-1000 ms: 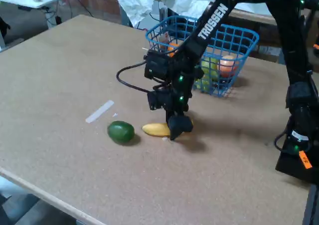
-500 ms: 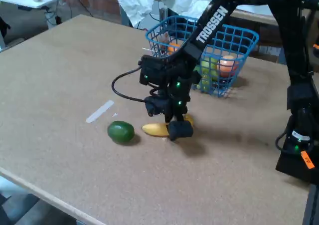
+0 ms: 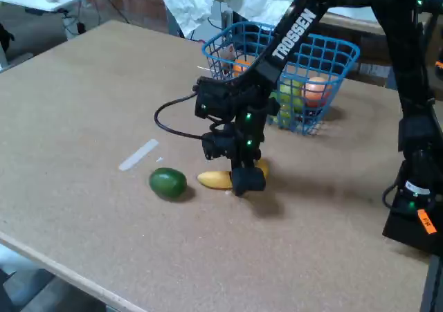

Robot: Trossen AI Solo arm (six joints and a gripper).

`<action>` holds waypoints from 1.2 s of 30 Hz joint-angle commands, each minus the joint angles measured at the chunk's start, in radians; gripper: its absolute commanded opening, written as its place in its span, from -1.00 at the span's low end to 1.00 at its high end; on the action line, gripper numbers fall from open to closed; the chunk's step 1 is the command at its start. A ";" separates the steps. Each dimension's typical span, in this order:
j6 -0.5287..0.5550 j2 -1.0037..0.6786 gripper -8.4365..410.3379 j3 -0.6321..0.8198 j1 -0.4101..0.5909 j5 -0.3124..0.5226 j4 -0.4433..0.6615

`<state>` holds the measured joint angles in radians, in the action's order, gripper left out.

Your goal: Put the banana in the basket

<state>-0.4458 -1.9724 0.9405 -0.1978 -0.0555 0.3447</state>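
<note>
**A:** So where's the banana (image 3: 216, 180) at? From the fixed view it's lying flat on the worktop (image 3: 83, 104), just right of the round green fruit (image 3: 168, 183), close but not touching as far as I can see.

**B:** Yep, and the gripper (image 3: 247, 178) is down right over its right end. The black fingers cover that part of the banana, a bit of yellow peeks out behind them.

**A:** Is it clamped on it though?

**B:** Honestly can't tell. The fingers sit low at the banana and look like they straddle it, but the angle hides whether they're pressing on it or have a gap. The banana looks like it's resting on the worktop.

**A:** And the basket (image 3: 339, 49)?

**B:** Blue wire one, farther back and to the right on the worktop, well apart from the banana. There's already some fruit in it: something orange, something pinkish, something yellow-green. There's also a pale strip (image 3: 138, 154) lying on the worktop left of the green fruit.
</note>
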 commanded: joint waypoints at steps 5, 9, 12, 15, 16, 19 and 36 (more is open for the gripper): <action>-0.002 -0.004 0.42 -0.001 -0.002 -0.033 -0.006; 0.000 -0.004 0.42 -0.001 0.001 -0.066 -0.030; -0.003 -0.004 0.42 -0.001 0.003 -0.060 -0.037; -0.002 -0.004 0.42 -0.001 0.003 -0.059 -0.039; -0.002 -0.004 0.42 -0.001 0.003 -0.058 -0.039; 0.001 -0.004 0.42 -0.001 0.002 -0.059 -0.039; -0.001 -0.004 0.42 -0.001 0.002 -0.060 -0.043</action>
<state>-0.4416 -1.9736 0.9398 -0.1947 -0.0948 0.3103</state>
